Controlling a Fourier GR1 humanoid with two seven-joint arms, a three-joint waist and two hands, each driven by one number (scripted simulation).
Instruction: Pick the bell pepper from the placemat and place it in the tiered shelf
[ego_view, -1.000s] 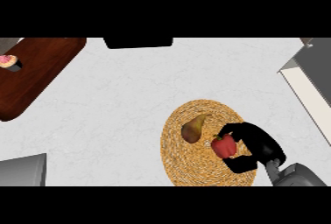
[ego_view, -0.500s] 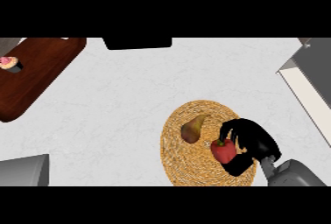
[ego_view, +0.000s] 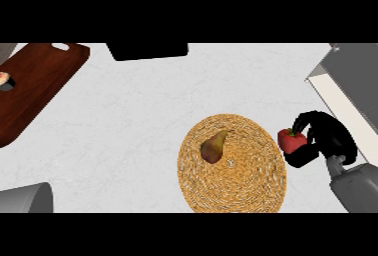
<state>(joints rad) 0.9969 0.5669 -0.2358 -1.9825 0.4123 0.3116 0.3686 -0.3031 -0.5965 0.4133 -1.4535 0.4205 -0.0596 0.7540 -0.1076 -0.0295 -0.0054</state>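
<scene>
Just off the right rim of the placemat (ego_view: 232, 172), in the head view, my right hand (ego_view: 322, 140) has its fingers curled round the bell pepper (ego_view: 290, 141), lifted clear; placing in the tiered shelf (ego_view: 347, 82) remains.

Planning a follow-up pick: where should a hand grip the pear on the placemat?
Across the pear's wide lower body, coming from above. It lies flat on the woven placemat, narrow stem end pointing up-right. That end tapers, so the broad middle probably gives the better hold.
</scene>
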